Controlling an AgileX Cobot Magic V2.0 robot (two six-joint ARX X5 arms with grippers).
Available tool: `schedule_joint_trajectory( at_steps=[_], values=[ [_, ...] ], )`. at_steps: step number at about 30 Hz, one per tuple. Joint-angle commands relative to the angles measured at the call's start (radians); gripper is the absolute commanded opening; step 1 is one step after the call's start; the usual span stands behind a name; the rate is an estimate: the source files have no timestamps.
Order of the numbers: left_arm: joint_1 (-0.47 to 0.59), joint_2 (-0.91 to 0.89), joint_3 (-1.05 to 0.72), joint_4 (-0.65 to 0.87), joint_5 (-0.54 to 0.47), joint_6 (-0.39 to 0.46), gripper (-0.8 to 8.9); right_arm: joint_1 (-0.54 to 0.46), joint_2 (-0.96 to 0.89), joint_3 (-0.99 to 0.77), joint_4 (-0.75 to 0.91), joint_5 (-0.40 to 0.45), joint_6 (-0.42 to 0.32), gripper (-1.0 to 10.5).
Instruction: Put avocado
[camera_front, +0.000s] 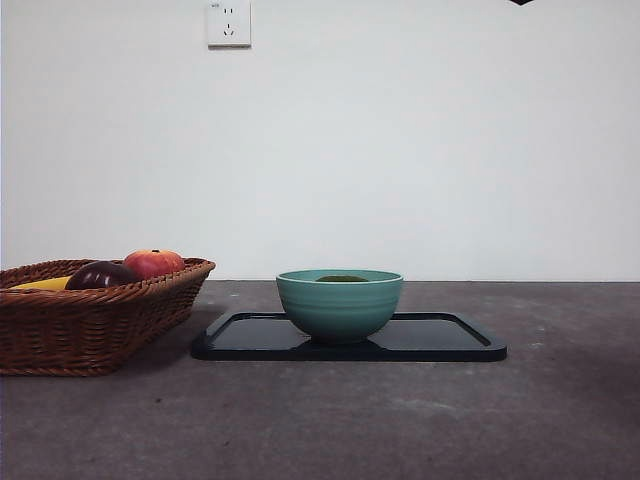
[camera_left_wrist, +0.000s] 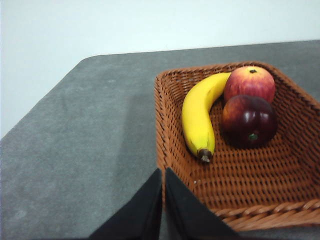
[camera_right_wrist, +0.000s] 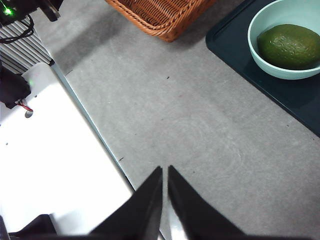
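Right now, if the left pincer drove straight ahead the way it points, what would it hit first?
Probably the near rim of the wicker basket: the shut left pincer sits right by its corner. Beyond lie the banana and fruit. Depth is unclear, so it might clip or just miss.

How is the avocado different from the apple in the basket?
The avocado is dull dark green, while the apple is red with yellow-orange patches. The avocado lies alone in the teal bowl on the black tray; the apple sits in the wicker basket, touching a dark maroon fruit and next to a banana. Both are rounded, whole fruits, and neither is held by a claw.
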Motion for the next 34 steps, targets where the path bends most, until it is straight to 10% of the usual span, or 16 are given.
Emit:
schedule_joint_trajectory(
  at_steps=[1,27,34],
  values=[
    [0.002,-0.002,-0.021,-0.009,0.005,-0.025,0.08,0.008,0.004,0.006,0.010,-0.002,0.007,0.1],
    [0.002,-0.002,-0.021,-0.007,0.005,-0.045,0.08,0.011,-0.005,0.006,0.008,-0.006,0.008,0.1],
    [0.002,-0.002,-0.021,-0.007,0.005,-0.045,0.08,-0.168,-0.115,-0.019,0.203,0.027,-0.086,0.1]
  ],
)
